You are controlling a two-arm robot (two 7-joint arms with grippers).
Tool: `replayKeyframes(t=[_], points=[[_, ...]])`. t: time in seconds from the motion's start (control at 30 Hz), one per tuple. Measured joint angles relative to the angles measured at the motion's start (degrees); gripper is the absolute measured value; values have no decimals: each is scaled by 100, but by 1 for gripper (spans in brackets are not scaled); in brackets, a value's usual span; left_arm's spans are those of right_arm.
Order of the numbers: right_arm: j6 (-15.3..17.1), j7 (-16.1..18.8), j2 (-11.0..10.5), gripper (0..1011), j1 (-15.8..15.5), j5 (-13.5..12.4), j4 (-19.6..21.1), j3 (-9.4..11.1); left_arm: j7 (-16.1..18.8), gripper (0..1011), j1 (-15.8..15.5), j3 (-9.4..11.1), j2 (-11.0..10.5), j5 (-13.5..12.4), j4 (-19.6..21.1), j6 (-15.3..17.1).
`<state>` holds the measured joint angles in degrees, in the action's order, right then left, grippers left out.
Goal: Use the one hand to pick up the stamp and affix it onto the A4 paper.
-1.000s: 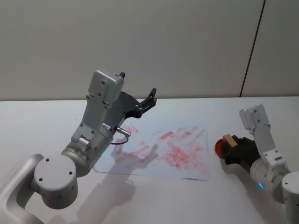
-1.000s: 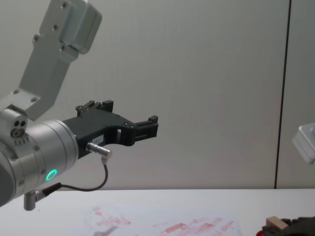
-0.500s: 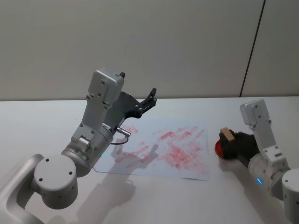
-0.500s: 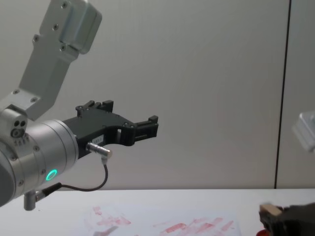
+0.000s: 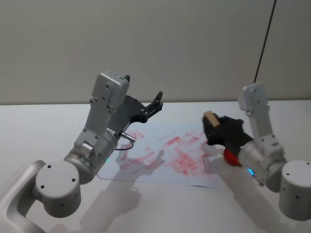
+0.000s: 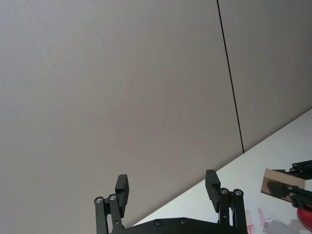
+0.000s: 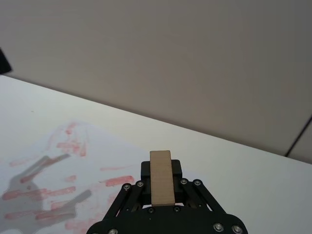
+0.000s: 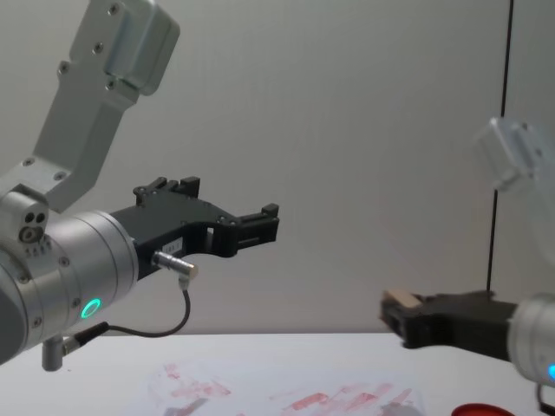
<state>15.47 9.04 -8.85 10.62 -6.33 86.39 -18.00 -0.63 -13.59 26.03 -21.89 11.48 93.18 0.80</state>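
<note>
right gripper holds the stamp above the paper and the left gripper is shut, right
No: the left gripper is open, as the left wrist view shows. The right gripper does hold the stamp above the paper.

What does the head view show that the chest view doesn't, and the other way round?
Head: the full outline of the paper with its red prints. Chest: side-on, the stamp held clear above the table. Both: the right gripper shut on the stamp, the red disc on the table, the left gripper raised and open.
</note>
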Motion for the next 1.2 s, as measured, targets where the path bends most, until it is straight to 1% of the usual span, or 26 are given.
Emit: replayKeyframes(t=[0.1, 0.23, 0.27, 0.37, 0.63, 0.9, 1.2], points=[[22, 137, 92, 218, 91, 11, -52, -62, 0, 1001, 0, 0, 0, 0, 0, 0], [116, 331, 222, 219, 224, 131, -204, -165, 0, 1001, 0, 0, 0, 0, 0, 0], [116, 331, 222, 219, 224, 131, -204, -165, 0, 1001, 0, 0, 0, 0, 0, 0], [199, 478, 325, 219, 337, 301, -394, -260, 0, 1001, 0, 0, 0, 0, 0, 0], [332, 676, 531, 219, 554, 643, -874, -448, 0, 1001, 0, 0, 0, 0, 0, 0], [505, 667, 637, 219, 618, 757, -1148, -548, 0, 1001, 0, 0, 0, 0, 0, 0], [706, 542, 667, 219, 559, 778, -1273, -617, 0, 1001, 0, 0, 0, 0, 0, 0]])
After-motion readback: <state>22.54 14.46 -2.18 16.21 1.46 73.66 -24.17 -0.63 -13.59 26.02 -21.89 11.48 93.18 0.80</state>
